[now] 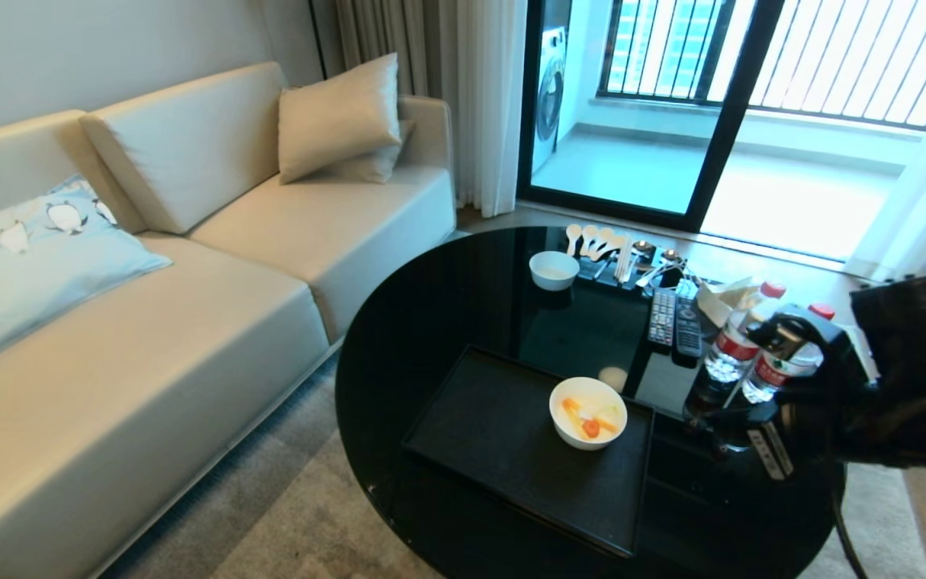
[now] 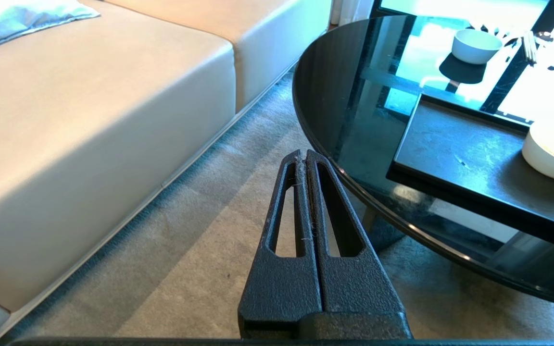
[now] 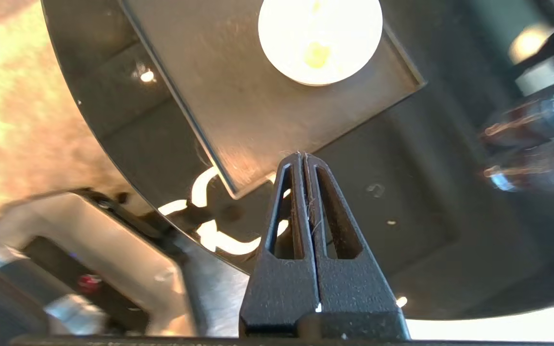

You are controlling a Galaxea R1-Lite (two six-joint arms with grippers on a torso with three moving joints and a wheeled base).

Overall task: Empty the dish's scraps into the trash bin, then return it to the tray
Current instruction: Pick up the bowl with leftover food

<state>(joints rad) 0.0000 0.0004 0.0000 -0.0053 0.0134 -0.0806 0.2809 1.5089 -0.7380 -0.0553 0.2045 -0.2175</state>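
My right gripper [image 3: 302, 154] is pinched fully together, nothing in it. It hangs over the right part of the round black glass table [image 1: 447, 322], tips to the right of the tray [image 3: 238, 120]. In the head view only the arm's dark bulk shows at the right edge, right side of the table; the fingertips themselves I can't pick out there.

My left gripper [image 2: 302, 154] is also closed and empty, parked low over the carpet [image 2: 200, 230] between the sofa [image 1: 190, 305] and the table's left edge.

The dish [image 1: 587, 412] sits upright inside the tray [image 1: 495, 434], at its far right corner, just beside the rim. The scraps [image 1: 587, 418] are in it: orange pieces mixed with pale ones.

Trash bin: not visible in any view.

Other items on the table: a smaller white bowl [image 1: 553, 269] on the far side, spoons [image 1: 592, 240] behind it, two remotes [image 1: 674, 320] right of centre, two water bottles [image 1: 752, 354] with red caps near my right arm.
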